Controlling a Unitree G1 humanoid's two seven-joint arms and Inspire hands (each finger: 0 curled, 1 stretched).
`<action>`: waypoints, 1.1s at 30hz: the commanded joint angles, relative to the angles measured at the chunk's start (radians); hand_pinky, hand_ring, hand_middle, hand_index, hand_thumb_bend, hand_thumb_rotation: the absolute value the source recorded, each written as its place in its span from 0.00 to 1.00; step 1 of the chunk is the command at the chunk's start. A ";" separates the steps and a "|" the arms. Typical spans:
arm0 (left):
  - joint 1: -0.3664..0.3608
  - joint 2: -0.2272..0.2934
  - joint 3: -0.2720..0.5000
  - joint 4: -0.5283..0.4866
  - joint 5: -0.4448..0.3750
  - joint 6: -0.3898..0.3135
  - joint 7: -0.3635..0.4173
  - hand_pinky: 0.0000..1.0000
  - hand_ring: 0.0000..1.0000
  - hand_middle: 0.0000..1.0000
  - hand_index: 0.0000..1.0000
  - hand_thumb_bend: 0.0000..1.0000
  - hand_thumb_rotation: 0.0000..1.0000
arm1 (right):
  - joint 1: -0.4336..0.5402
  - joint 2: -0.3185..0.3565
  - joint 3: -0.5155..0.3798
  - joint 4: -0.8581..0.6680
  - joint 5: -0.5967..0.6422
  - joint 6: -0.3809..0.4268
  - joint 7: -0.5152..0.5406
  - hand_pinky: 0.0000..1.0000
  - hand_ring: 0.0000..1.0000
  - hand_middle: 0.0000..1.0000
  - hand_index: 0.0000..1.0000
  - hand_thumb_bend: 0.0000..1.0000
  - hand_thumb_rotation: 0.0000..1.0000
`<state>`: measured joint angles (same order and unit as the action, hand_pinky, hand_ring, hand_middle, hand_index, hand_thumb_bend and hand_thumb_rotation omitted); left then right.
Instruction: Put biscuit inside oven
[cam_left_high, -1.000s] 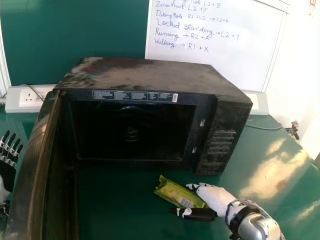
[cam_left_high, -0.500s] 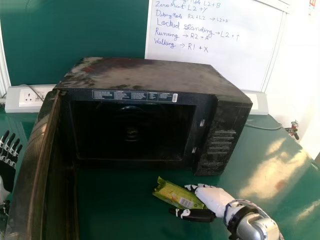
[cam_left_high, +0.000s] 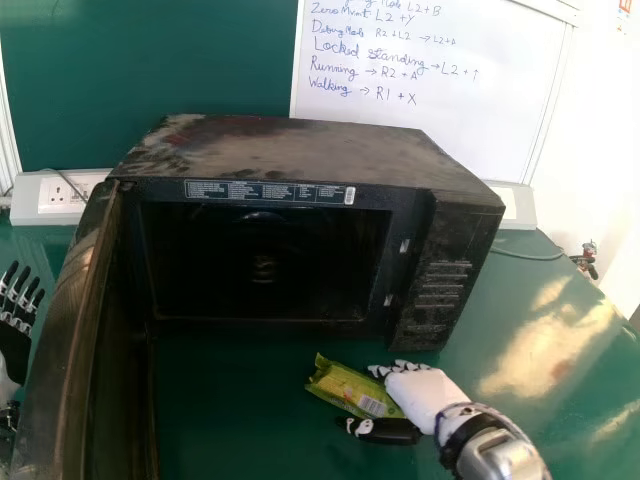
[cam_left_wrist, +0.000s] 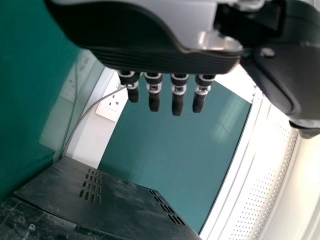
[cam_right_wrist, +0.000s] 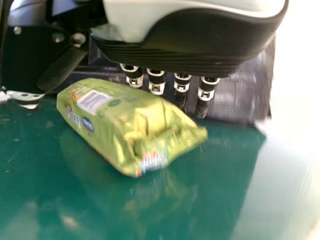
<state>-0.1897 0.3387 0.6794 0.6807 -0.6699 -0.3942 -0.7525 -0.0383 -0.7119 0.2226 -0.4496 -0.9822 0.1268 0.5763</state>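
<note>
Right hand (cam_left_high: 420, 394), fingers and thumb apart, with biscuit packet (cam_left_high: 350, 388) between them; probably light, slippery, brittle: pinch mid-length, gently.

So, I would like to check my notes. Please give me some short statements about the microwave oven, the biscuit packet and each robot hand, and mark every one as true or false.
1. The door of the microwave oven is open. True.
2. The right robot hand is at the biscuit packet. True.
3. The biscuit packet is inside the microwave oven. False: it is outside, in front of the opening.
4. A whiteboard with handwriting is behind the microwave oven. True.
5. The left robot hand is curled into a fist. False: the left robot hand has its fingers straight.
</note>
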 joint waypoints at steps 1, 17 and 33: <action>0.032 -0.050 -0.009 0.033 0.001 -0.003 0.004 1.00 0.79 0.82 0.98 0.00 0.00 | 0.004 0.011 0.013 0.008 -0.038 -0.021 -0.036 0.95 0.96 0.93 0.99 0.92 0.08; 0.032 -0.052 -0.013 0.024 0.001 0.000 0.010 1.00 0.78 0.81 0.97 0.00 0.00 | 0.014 0.072 0.059 0.032 -0.232 -0.066 -0.111 0.92 0.91 0.92 0.97 0.92 0.17; 0.027 -0.047 -0.007 0.039 -0.004 0.002 0.002 0.98 0.79 0.82 0.98 0.00 0.00 | 0.018 0.039 0.040 0.065 -0.247 -0.141 -0.153 0.84 0.80 0.84 0.92 0.76 0.00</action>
<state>-0.1923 0.3395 0.6794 0.6816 -0.6702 -0.3950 -0.7502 -0.0212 -0.6602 0.2733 -0.3949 -1.2319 -0.0029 0.4188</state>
